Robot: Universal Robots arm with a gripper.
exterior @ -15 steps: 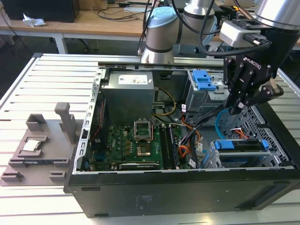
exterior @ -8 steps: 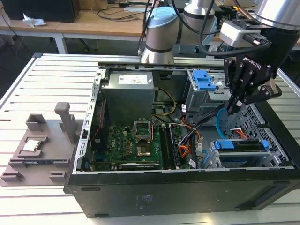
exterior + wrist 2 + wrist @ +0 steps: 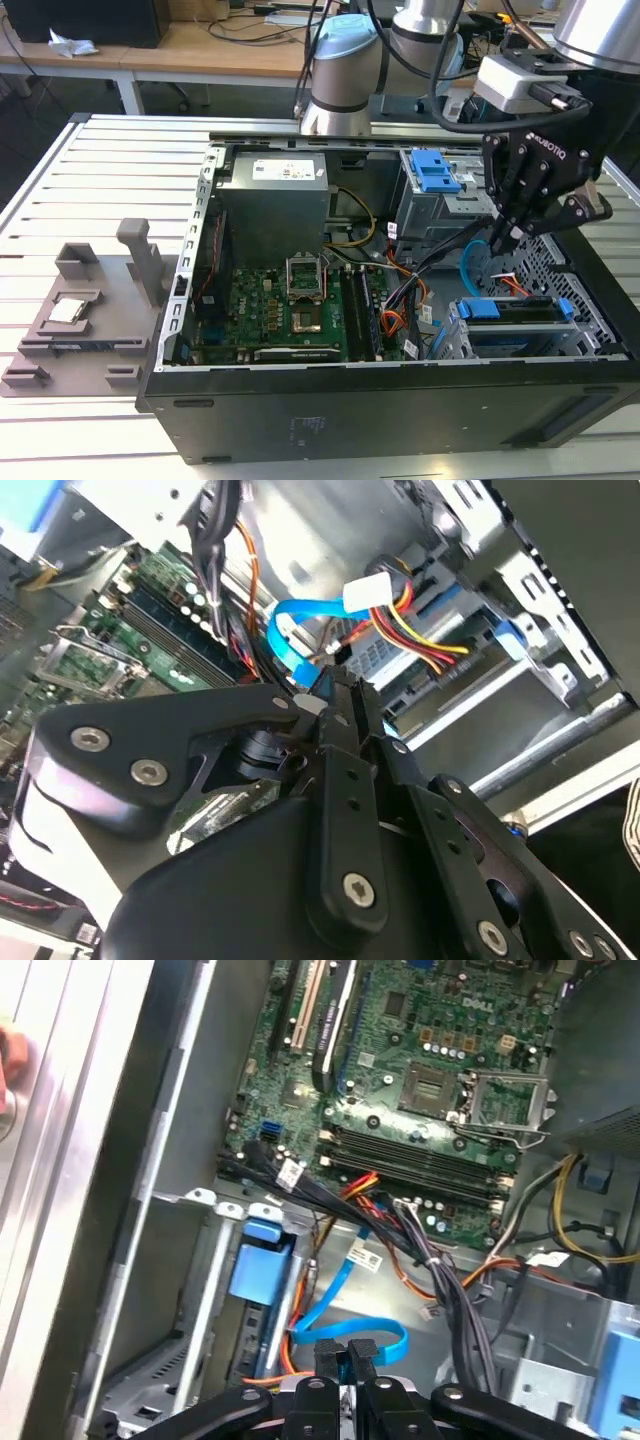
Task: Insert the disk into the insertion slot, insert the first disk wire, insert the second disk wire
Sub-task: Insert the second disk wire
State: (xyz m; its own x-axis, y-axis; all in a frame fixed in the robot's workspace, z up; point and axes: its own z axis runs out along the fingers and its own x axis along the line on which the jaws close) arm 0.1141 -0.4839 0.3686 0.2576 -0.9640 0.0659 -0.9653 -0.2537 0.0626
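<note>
Your gripper [image 3: 506, 238] hangs inside the open case [image 3: 400, 400], near its drive-bay corner, with the fingers [image 3: 345, 1358] clenched together on the blue cable [image 3: 335, 1310] close to its plug end. You see the pinch in both wrist views; the cable loops slack away from it, likely so the plug can be steered. The disk [image 3: 515, 312] already sits in its slot [image 3: 455, 335], blue carrier flush at the cage front, so that step looks done. The red, yellow and black wire [image 3: 425, 645] runs toward the disk's rear; whether it is seated you cannot tell.
</note>
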